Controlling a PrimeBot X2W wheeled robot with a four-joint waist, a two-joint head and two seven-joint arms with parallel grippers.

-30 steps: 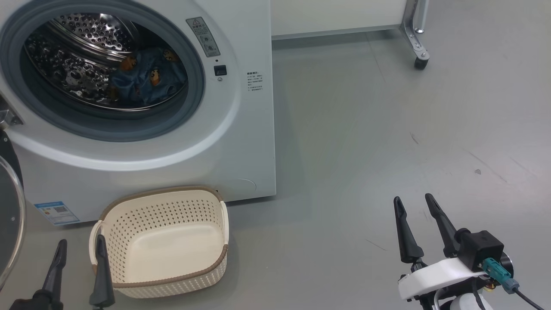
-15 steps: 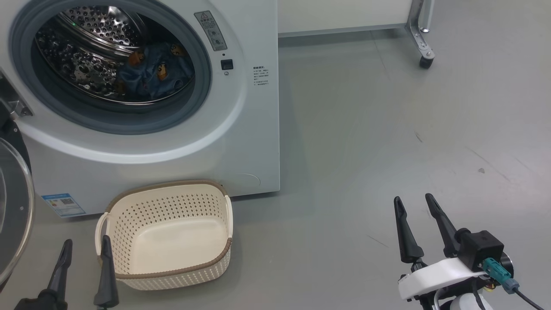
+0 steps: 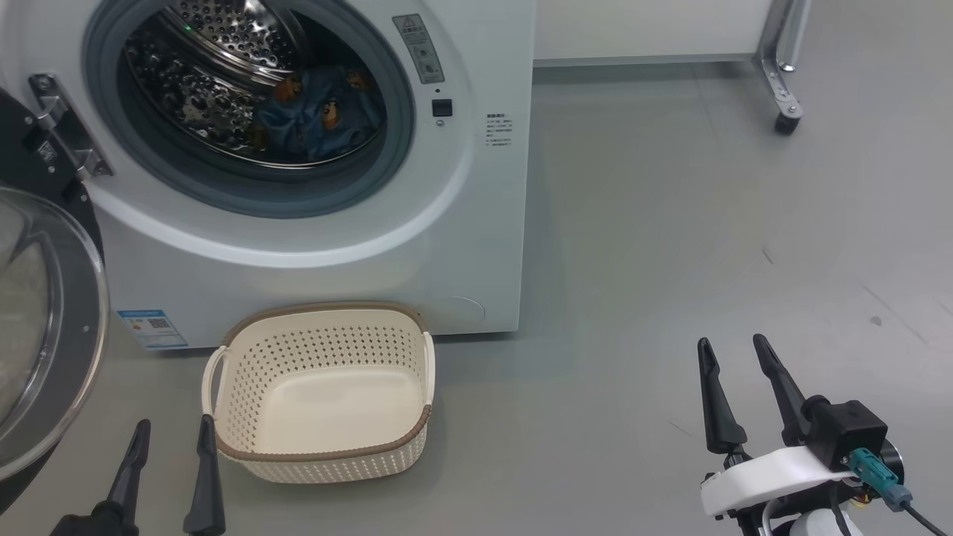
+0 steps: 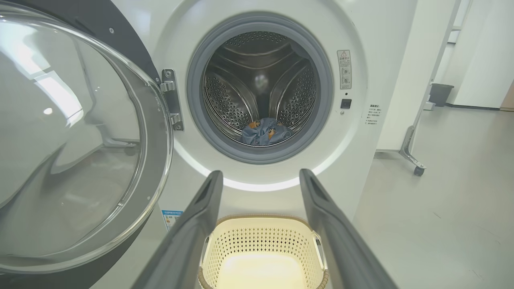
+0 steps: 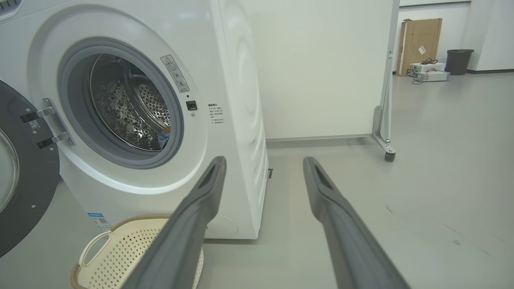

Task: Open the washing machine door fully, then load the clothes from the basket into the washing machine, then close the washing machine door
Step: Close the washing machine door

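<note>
The white washing machine (image 3: 476,223) stands with its round door (image 3: 45,357) swung wide open to the left. Blue printed clothes (image 3: 320,112) lie inside the steel drum; the left wrist view shows the clothes (image 4: 265,134) low in the drum, and the door's glass bowl (image 4: 68,140) at its left. The cream basket (image 3: 327,447) sits on the floor before the machine with nothing in it. My left gripper (image 3: 173,430) is open, just left of the basket. My right gripper (image 3: 733,348) is open over bare floor, far right of the basket.
A white panel on a metal frame with a caster wheel (image 3: 783,123) stands right of the machine. In the right wrist view a cardboard box (image 5: 417,44), some equipment and a dark bin (image 5: 457,61) sit far back. Grey floor stretches wide on the right.
The head camera has turned left, shifting the whole picture rightward and bringing more of the open door into view. Both grippers stay open; nothing in the scene has moved.
</note>
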